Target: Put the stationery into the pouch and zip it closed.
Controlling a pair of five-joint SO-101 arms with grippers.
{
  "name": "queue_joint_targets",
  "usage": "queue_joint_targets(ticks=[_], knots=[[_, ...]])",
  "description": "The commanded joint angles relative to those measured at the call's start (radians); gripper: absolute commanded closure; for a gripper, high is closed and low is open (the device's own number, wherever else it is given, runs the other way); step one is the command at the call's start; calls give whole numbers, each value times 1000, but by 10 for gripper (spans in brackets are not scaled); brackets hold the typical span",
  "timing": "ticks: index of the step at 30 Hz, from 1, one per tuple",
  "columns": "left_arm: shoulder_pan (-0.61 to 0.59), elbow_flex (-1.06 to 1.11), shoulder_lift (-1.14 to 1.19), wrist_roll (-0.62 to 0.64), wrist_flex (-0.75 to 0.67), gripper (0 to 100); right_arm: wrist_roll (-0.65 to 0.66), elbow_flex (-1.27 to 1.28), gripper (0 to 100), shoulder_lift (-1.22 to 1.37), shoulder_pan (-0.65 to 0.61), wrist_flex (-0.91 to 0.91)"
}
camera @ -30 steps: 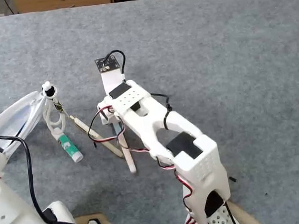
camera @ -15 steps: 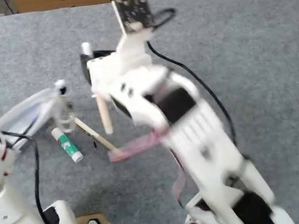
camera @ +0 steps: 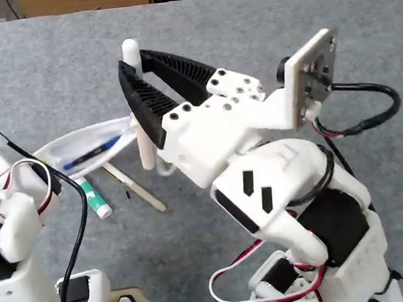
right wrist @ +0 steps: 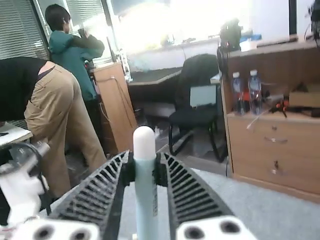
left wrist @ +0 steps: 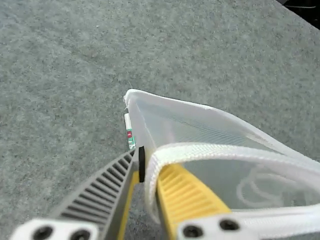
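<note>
My right gripper [camera: 130, 60] is raised above the table, its black jaws shut on a white pen [camera: 144, 146] that stands upright over the pouch's near end. In the right wrist view the white pen [right wrist: 144, 142] rises between the ribbed fingers [right wrist: 102, 187] of the right gripper [right wrist: 145, 160]. The clear mesh pouch [camera: 80, 152] lies at the left with a blue pen [camera: 91, 153] inside. My left gripper [left wrist: 147, 167] is shut on the pouch [left wrist: 210, 132] at its white rim. A green-and-white glue stick [camera: 94, 197] and a wooden stick [camera: 134, 187] lie on the felt beside the pouch.
Grey felt [camera: 262, 38] covers the table, with open room at the back and right. The left arm's base [camera: 14, 283] and cables stand at the front left. The right arm's body [camera: 292, 199] takes up the front right. A wooden edge [camera: 80, 0] runs behind the table.
The right arm has lifted the white pen off the table and swung up and back with it. The pouch now lies flatter and farther right, one end near the pen.
</note>
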Motion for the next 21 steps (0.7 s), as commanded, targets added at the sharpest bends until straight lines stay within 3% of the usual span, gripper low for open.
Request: queue_joint_targets(ticks=[1, 9, 15, 21], knots=[[12, -7, -5, 17, -21, 972, 28, -67, 987, -8, -44, -95], [19, -7, -9, 17, -17, 972, 29, -4, 987, -4, -212, -262], [19, -7, -15, 15, -15, 972, 157, 110, 987, 41, -232, -390], [-19, 28, -15, 14, -14, 972, 198, 269, 987, 33, -227, -603]])
